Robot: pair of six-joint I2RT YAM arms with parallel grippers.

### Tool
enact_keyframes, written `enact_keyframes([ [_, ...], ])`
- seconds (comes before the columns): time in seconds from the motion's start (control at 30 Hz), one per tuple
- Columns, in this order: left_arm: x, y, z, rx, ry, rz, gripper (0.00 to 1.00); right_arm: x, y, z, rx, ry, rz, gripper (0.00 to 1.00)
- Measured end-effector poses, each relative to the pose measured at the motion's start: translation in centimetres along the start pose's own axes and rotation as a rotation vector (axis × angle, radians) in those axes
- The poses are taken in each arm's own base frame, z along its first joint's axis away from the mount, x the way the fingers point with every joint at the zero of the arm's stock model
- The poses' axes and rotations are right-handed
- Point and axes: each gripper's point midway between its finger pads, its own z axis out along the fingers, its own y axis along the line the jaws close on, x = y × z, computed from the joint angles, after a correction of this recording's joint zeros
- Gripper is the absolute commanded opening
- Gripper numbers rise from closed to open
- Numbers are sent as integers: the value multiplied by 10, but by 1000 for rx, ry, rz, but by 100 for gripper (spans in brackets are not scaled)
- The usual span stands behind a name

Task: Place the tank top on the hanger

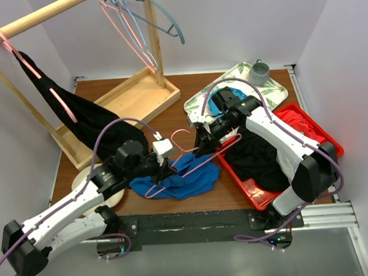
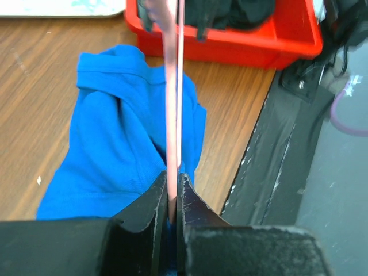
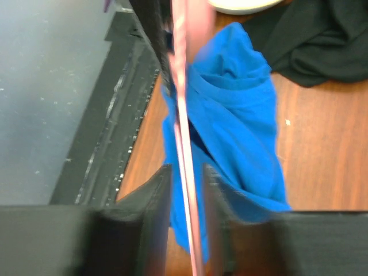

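Note:
The blue tank top lies crumpled on the table near the front edge, between the two arms. It also shows in the left wrist view and the right wrist view. The pink hanger is held just above it, hook pointing to the back. My left gripper is shut on the hanger's wire. My right gripper is at the hanger's other end. In its wrist view the jaws stand apart on both sides of the wire, open.
A red bin with black and red clothes stands at right. A patterned tray with a grey cup is behind it. A wooden rack at back left carries a hanging black garment and spare hangers. A plate lies at left.

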Motion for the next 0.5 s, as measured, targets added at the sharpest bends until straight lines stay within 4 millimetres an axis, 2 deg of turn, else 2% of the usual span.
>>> enact_keyframes([
  [0.1,-1,-2,-10,-28,-45,-67,0,-5,-12,-5,60,18,27,64],
  [0.27,11,1,-19,-91,-87,-191,0,-23,-43,-24,227,51,40,81],
  [0.33,18,4,-21,-115,-94,-234,0,-29,-56,-36,315,57,53,84],
  [0.5,27,8,-19,-144,-82,-292,0,-36,-78,-76,527,46,91,86],
])
